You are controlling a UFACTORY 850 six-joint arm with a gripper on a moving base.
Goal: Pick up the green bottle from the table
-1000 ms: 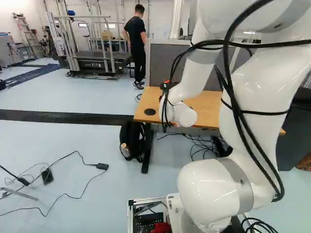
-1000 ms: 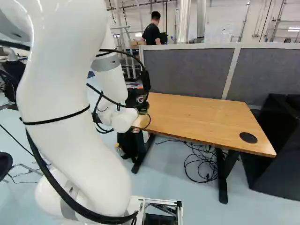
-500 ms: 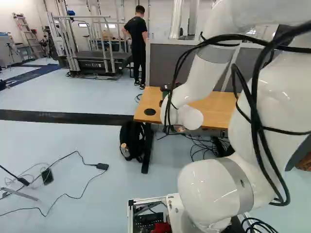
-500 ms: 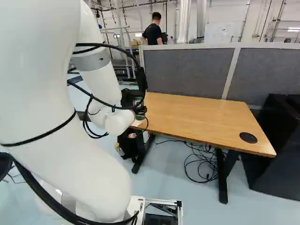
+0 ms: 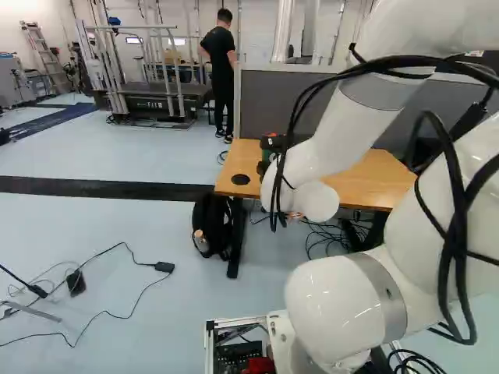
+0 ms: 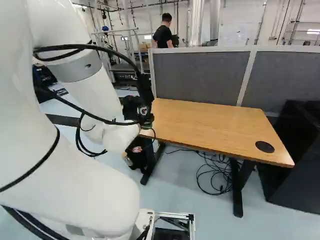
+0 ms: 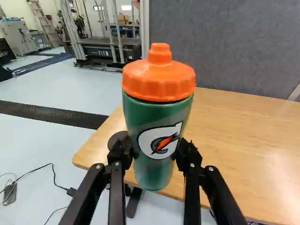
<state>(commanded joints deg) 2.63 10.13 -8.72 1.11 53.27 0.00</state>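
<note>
My black gripper [image 6: 138, 108] shows past the white wrist, near the left end of the wooden table [image 6: 215, 120] in the right base view. Seen from the wrist, the gripper [image 7: 149, 151] is shut on the green bottle [image 7: 157, 119], one finger against each side of its body. The bottle has an orange cap and stands nearly upright in the grip. Its bottom shows over the table's near edge, with floor visible below, so it appears held off the tabletop. In the base views most of the bottle is hidden by the gripper and cables.
Grey partition panels [image 6: 200, 75] stand behind the table. A black backpack [image 5: 212, 226] leans by the table leg, and loose cables [image 6: 215, 172] lie beneath. At the right of the right base view is a black cabinet [image 6: 295, 150].
The arm has folded back, its forearm shifting right in the left base view and left in the right one. The bottle travels with the gripper. The base has not moved.
</note>
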